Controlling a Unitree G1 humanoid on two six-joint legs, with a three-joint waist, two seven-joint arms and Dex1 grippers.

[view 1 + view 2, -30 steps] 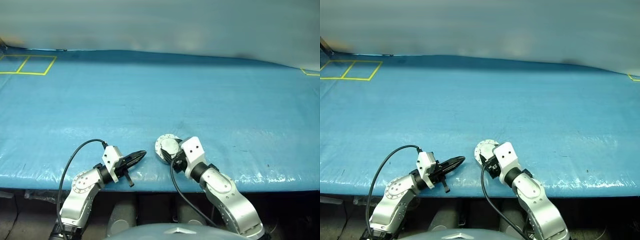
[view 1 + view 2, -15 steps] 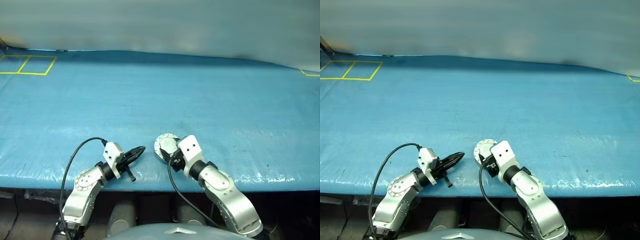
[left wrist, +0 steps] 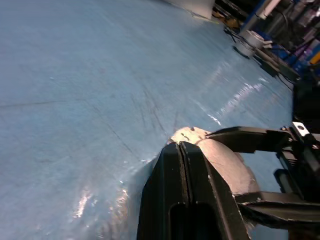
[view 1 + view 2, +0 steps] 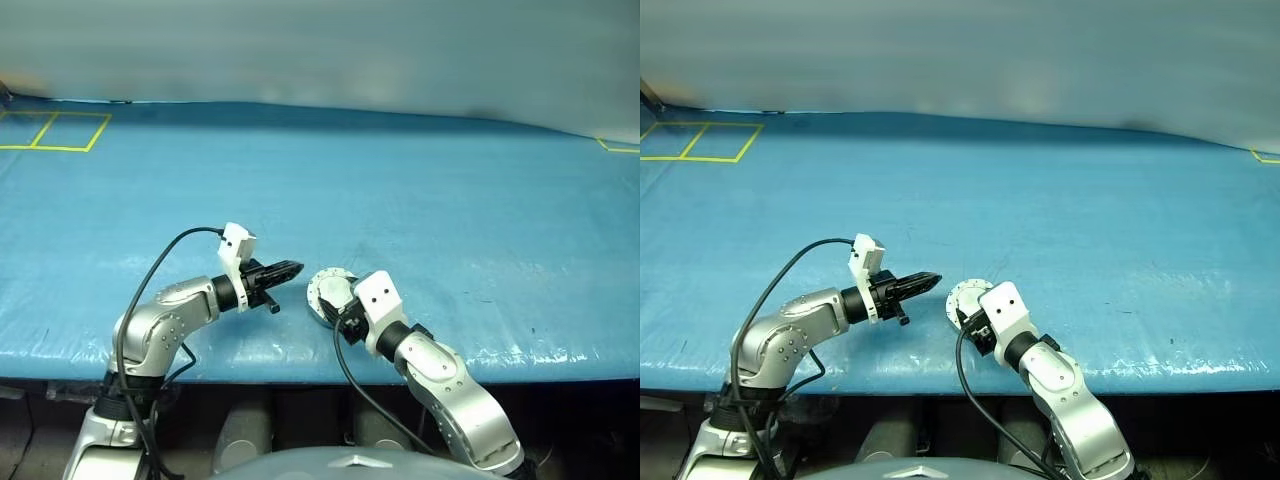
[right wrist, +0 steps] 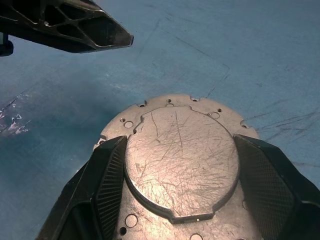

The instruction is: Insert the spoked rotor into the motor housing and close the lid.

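Nearest the table's front edge, the right gripper (image 5: 180, 220) has its two black fingers (image 5: 102, 185) clamped on either side of the motor housing (image 5: 180, 155), a round grey metal puck resting on the blue table cover (image 4: 420, 200). Its plain, scratched lid (image 5: 182, 160) faces up and lies shut. Just to the left, the left gripper (image 4: 290, 269) hovers above the cover with its fingers pressed together, tips pointing at the housing but apart from it. Far off, yellow tape squares (image 4: 55, 130) mark the cover's left corner.
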